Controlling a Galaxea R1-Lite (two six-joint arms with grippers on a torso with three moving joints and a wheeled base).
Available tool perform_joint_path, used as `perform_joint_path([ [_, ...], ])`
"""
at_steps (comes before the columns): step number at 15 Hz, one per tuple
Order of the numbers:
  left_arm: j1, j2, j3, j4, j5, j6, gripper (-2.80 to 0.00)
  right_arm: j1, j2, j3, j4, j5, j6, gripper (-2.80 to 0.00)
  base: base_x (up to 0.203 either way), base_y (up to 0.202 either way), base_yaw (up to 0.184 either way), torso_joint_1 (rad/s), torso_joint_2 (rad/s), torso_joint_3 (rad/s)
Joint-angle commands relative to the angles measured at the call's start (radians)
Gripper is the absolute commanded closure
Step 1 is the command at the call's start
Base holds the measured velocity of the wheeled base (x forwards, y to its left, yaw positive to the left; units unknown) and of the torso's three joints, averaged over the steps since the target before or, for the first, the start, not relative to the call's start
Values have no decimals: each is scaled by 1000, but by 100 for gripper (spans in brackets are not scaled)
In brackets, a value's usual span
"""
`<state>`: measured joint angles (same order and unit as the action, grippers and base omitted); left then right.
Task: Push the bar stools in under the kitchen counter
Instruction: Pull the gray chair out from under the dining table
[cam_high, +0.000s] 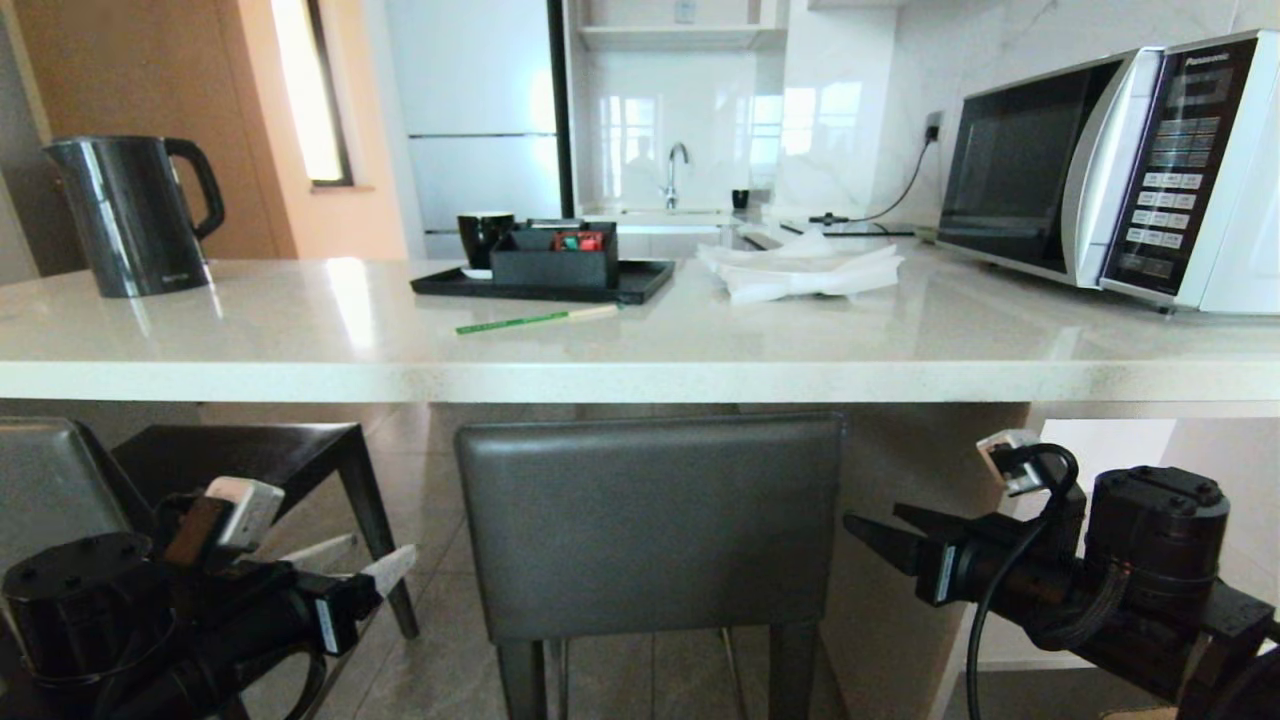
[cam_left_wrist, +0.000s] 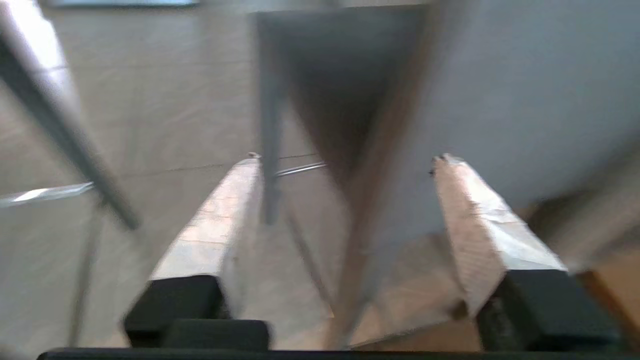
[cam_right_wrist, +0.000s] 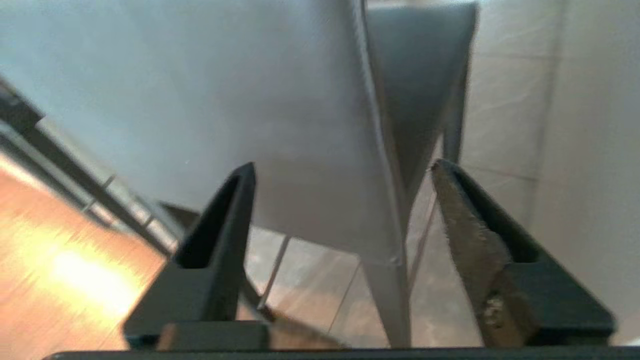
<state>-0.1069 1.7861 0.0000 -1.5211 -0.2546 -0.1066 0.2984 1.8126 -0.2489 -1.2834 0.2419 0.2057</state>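
Note:
The kitchen counter (cam_high: 640, 345) runs across the head view as a glossy white slab. One of the bar stools (cam_high: 650, 530) stands in the middle, its dark grey backrest just below the counter's front edge. A second stool (cam_high: 250, 450) stands at the left, its backrest (cam_high: 40, 480) nearer to me. My left gripper (cam_high: 355, 560) hangs low, left of the middle backrest and apart from it, open and empty (cam_left_wrist: 348, 159). My right gripper (cam_high: 875, 520) hangs off the backrest's right edge, open and empty (cam_right_wrist: 343, 166). The backrest (cam_right_wrist: 225, 100) fills the right wrist view beyond the fingers.
On the counter stand a black kettle (cam_high: 130, 215), a black tray (cam_high: 640, 285) with a cup and box, a green stick (cam_high: 535, 318), white cloths (cam_high: 800, 270) and a microwave (cam_high: 1110, 170). The counter's white end panel (cam_high: 900, 600) stands right of the middle stool.

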Motion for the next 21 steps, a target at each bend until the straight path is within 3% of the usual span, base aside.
perform_joint_path([
  [1,9,-51,2,-9,-98,-2,-280,-18,9,0,-7,40,-1,-280,0,0,0,0,0,0],
  [3,26,-62,2,-9,-223,6,-280,-44,21,-11,-12,104,-6,-280,0,0,0,0,0,0],
  [6,24,-13,-2,-9,-238,19,-280,-106,78,-17,-76,211,-28,-280,0,0,0,0,0,0],
  [8,28,16,-19,-9,-294,24,-280,-175,160,-30,-170,338,-84,-280,0,0,0,0,0,0],
  [10,32,47,-68,-9,-309,25,-280,-215,233,-66,-238,445,-107,-280,0,0,0,0,0,0],
  [13,76,92,-134,-9,-408,25,-280,-213,290,-118,-247,473,-113,-280,0,0,0,0,0,0],
  [17,106,168,-183,-9,-486,43,-280,-198,354,-214,-247,509,-114,-280,0,0,0,0,0,0],
  [21,91,248,-238,-9,-504,74,-280,-190,413,-281,-247,590,-109,-280,0,0,0,0,0,0],
])
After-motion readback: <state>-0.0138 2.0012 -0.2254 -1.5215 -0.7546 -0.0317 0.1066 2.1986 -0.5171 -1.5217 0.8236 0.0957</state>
